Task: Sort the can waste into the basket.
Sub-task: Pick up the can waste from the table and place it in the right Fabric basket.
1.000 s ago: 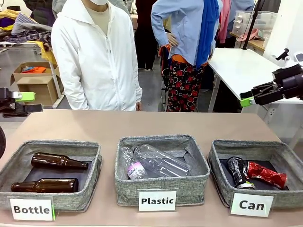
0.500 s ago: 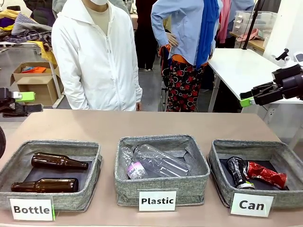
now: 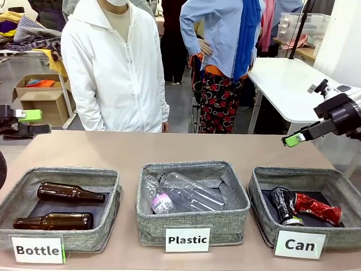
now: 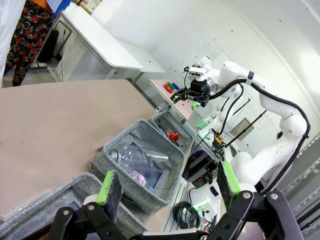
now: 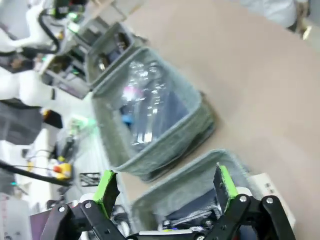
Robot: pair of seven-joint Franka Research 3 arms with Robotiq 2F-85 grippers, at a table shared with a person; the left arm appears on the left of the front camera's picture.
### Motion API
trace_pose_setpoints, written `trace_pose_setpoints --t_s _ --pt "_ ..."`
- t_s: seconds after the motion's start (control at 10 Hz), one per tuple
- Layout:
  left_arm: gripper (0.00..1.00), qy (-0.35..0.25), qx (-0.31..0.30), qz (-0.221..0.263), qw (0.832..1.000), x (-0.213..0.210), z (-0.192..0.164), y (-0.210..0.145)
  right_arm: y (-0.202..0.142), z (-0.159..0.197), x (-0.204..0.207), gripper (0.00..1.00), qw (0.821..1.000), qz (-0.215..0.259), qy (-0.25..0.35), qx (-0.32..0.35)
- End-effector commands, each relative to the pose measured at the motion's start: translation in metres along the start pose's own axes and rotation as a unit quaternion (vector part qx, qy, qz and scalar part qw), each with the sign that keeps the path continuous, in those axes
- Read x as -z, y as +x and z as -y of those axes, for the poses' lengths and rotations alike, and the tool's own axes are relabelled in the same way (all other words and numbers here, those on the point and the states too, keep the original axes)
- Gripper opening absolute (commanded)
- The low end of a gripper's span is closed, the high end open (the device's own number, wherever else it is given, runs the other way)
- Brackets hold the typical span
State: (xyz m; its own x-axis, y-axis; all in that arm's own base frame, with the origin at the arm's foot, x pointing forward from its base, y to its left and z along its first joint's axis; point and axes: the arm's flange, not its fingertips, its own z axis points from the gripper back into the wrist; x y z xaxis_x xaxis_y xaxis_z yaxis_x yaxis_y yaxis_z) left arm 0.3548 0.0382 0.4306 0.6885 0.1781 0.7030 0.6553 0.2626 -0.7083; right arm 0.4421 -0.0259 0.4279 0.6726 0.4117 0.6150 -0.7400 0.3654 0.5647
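The grey "Can" basket [image 3: 258,186] stands at the front right of the table. Inside it lie a black can [image 3: 282,205] and a dented red can [image 3: 317,208], side by side. My right gripper [image 3: 293,139] hangs in the air above and behind that basket, open and holding nothing. In the right wrist view, its fingers [image 5: 166,185] stand wide apart over the basket's rim [image 5: 192,172]. My left gripper [image 3: 34,122] hovers at the table's far left edge, open and empty. The left wrist view shows its gripper [image 4: 170,182] spread wide, with the red can [image 4: 172,135] far off.
A "Plastic" basket [image 3: 148,217] with clear bottles sits in the middle. A "Bottle" basket [image 3: 110,186] holding two brown bottles stands at the left. A person in a white jacket [image 3: 115,68] stands at the far side. The brown tabletop [image 3: 169,147] behind the baskets is bare.
My right gripper has dropped lower and shifted a little towards the table. The left arm, the cans and the baskets have not moved.
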Motion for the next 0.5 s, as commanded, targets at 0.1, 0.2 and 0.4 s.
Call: trace_pose_setpoints --t_s 0.1,0.2,0.4 --pt "1.00 0.005 -0.005 -0.006 1.000 -0.001 0.004 0.000 0.010 -0.011 -0.002 1.00 0.984 0.025 0.125 0.122" --pt "1.00 0.005 -0.005 -0.006 1.000 -0.001 0.004 0.000 0.010 -0.010 0.006 1.00 0.971 0.041 0.151 0.178" --pt "1.00 0.005 -0.005 -0.006 1.000 -0.001 0.004 0.000 0.008 -0.006 0.028 1.00 0.960 0.129 0.114 0.220"
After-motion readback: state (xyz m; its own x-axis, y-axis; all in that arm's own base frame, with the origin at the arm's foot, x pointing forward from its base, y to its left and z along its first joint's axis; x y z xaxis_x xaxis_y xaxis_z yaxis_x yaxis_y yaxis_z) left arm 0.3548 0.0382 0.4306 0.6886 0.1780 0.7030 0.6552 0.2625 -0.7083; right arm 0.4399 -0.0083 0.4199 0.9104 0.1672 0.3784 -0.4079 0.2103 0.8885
